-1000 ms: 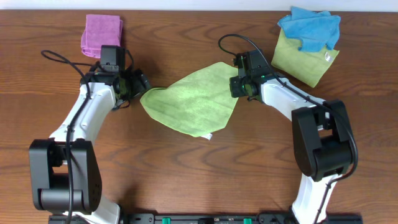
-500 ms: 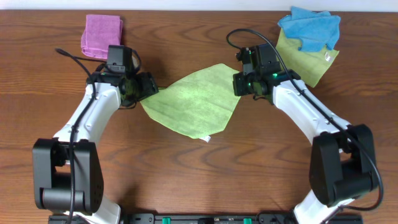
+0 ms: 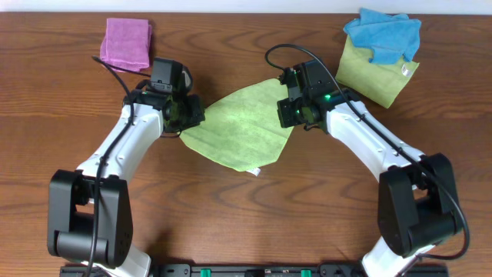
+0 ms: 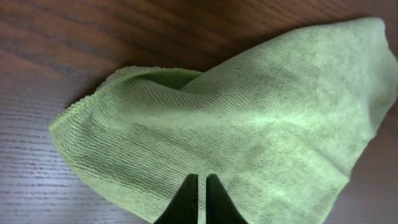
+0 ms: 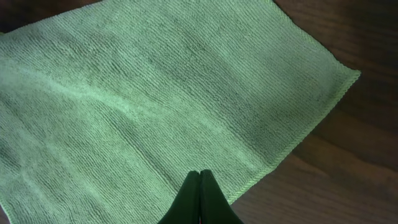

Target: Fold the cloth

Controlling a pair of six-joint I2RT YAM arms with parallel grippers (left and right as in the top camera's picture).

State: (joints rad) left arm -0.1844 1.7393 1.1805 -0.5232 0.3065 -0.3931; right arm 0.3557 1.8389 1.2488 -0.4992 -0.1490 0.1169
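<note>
The lime-green cloth [image 3: 238,127] lies spread on the wooden table, with its small white tag [image 3: 257,169] at the near edge. My left gripper [image 3: 191,115] sits at the cloth's left corner. In the left wrist view its jaws [image 4: 202,180] are shut and empty above the cloth [image 4: 249,124], and that corner is humped up. My right gripper [image 3: 289,114] is at the cloth's right corner. In the right wrist view its jaws [image 5: 199,174] are shut and empty above the cloth [image 5: 155,93] just inside the hemmed edge.
A folded pink cloth [image 3: 127,42] lies at the back left, behind my left arm. At the back right a crumpled blue cloth [image 3: 383,35] rests on a duller yellow-green square cloth [image 3: 377,77]. Bare wood shows in front of the cloth.
My left gripper moved right over the cloth's left corner and went from open to shut above it. The right gripper stayed shut and rose off the cloth.
</note>
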